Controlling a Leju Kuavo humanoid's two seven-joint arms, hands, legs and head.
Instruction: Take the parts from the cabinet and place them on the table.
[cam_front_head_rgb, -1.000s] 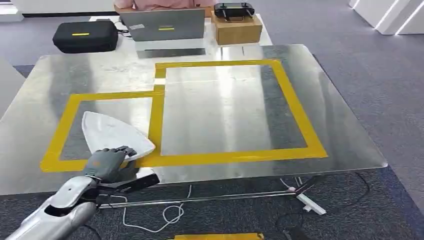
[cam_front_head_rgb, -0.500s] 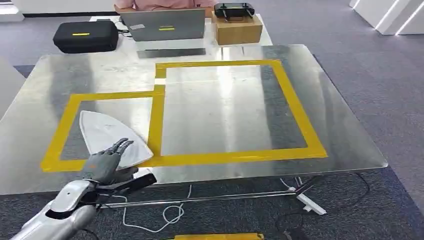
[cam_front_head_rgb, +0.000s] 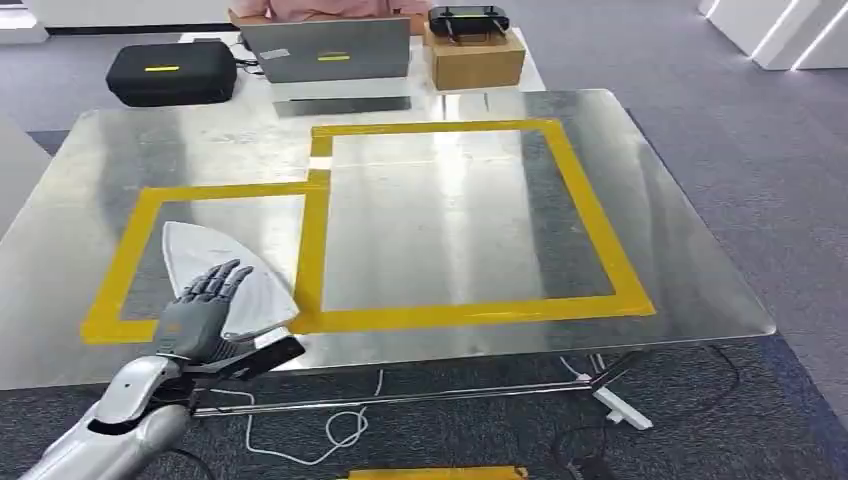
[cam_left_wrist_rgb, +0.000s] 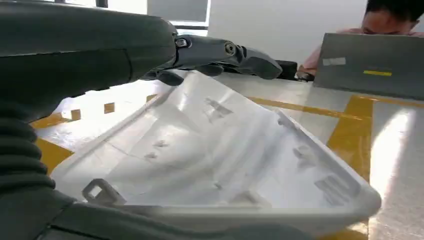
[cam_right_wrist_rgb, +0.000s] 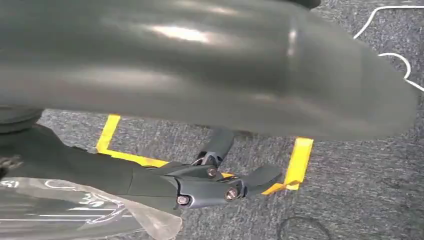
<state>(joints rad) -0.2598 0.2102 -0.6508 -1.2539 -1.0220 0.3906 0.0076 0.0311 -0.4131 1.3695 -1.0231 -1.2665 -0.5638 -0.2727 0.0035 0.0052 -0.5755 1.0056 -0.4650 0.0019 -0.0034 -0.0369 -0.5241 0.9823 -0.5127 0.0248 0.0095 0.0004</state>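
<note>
one white part (cam_front_head_rgb: 222, 275) lying in the small yellow square (cam_front_head_rgb: 135, 225) on the table (cam_front_head_rgb: 690, 250) | left hand (cam_front_head_rgb: 200, 312) fingers spread above it, holding nothing | right hand (cam_right_wrist_rgb: 200, 185) holds nothing

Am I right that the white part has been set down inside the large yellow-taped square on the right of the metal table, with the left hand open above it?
Not quite. In the head view the white part lies in the smaller yellow-taped rectangle on the left of the metal table, not the large square. The left hand is open above it, as you say.
</note>
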